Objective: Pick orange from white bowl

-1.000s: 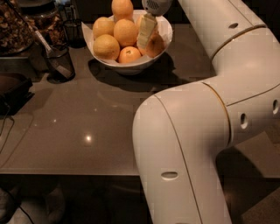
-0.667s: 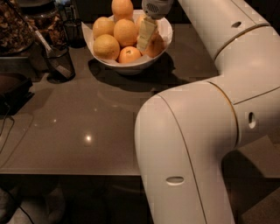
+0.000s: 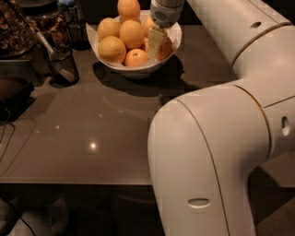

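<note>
Dark, glossy brown-grey countertop [image 3: 92, 129] runs across the room in front of me, with a single wide, glossy white bowl [image 3: 143, 68] standing toward its far edge. I count at least six citrus fruits heaped in that bowl. One sits on top of the pile [image 3: 128, 8], one on the left [image 3: 109, 27] and one in the middle [image 3: 132, 33]. A large pale fruit [image 3: 112, 49] lies at the front left, and a smaller, deeper-orange fruit [image 3: 136, 57] is at the front.

The round yellow-orange orange [image 3: 168, 46] lies against the bowl's right inner wall, half hidden. Being round, it shows no long axis, and I cannot make out which way its dimple faces.

The robot's pale two-finger gripper [image 3: 156, 42] reaches down into the right side of the bowl, just beside that orange on its left and apparently touching it. Whether the jaws are wide or narrow I cannot tell. The bulky white arm [image 3: 207, 152] fills the space nearer than the bowl and to its right.

Left of the bowl stand two small dark glass cups: the nearer one [image 3: 62, 69] holds a utensil, and the farther one [image 3: 76, 32] is behind it.
</note>
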You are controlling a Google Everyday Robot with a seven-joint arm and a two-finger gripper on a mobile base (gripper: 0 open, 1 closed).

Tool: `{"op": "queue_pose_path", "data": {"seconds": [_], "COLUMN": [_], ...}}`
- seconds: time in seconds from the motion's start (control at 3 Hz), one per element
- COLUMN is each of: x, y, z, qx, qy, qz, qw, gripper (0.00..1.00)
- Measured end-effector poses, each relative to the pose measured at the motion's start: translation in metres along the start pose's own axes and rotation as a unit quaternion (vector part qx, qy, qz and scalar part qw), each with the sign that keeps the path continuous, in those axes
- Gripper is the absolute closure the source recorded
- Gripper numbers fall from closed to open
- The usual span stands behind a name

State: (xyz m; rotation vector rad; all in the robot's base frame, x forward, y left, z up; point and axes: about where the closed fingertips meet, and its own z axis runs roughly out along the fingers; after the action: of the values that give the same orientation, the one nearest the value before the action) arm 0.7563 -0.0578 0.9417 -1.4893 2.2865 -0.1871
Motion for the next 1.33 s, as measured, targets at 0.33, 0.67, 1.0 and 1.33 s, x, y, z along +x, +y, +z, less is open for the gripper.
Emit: {"op": "queue_pose_path", "data": {"seconds": [0.33,0.67,1.0,1.33], "x": [0.003,0.003,0.015,0.019], "y": [0.002,0.002,-0.002,-0.002], "z": [0.002,0.002,0.021,0.033], "qx": [-0.001,-0.002,-0.015,-0.027], "qy": [0.004,0.004,0.015,0.024], "qz": [-0.001,-0.001,0.007,0.008], "qw": [1.0,1.0,0.9997,0.9993], "gripper": [0.23,0.24,0.26,0.29]}}
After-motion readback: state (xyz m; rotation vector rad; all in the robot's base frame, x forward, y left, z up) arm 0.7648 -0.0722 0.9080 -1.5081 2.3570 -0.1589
